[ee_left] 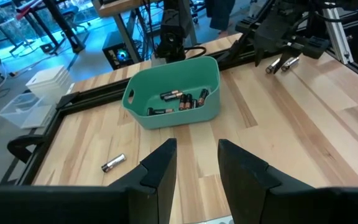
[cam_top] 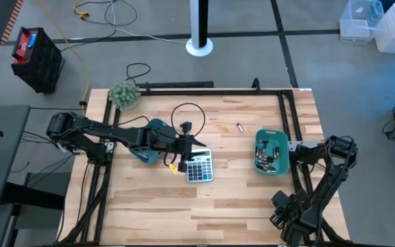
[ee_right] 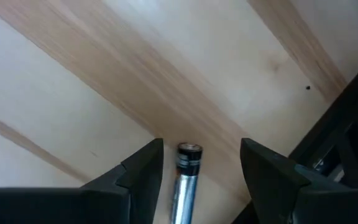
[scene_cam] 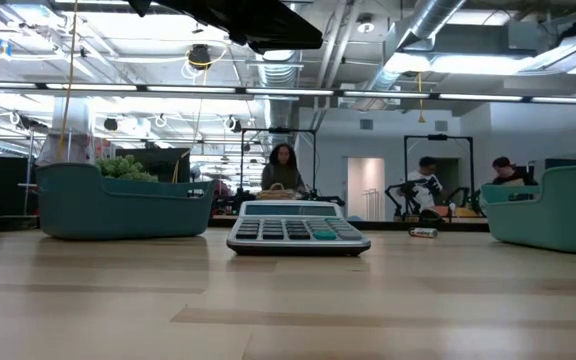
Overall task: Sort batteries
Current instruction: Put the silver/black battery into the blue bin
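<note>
Several batteries lie in the teal tray (cam_top: 269, 152) at the table's right, which also shows in the left wrist view (ee_left: 173, 93). One loose battery (cam_top: 239, 126) rests on its side on the wood, left of and beyond that tray. My right gripper (ee_right: 201, 165) points down beside the right-hand black rail. It stands open, with a silvery battery (ee_right: 187, 180) lying on the wood between its fingers and a gap on each side. My left gripper (ee_left: 197, 165) hovers open and empty over the grey calculator (cam_top: 199, 167), pointing toward the right tray.
A second teal tray (cam_top: 158, 130) sits partly under my left arm. A black frame rail (cam_top: 290, 116) borders the table, and a small green plant (cam_top: 124, 94) and a black cable loop (cam_top: 187, 116) lie at the back. Bare wood stretches along the near side.
</note>
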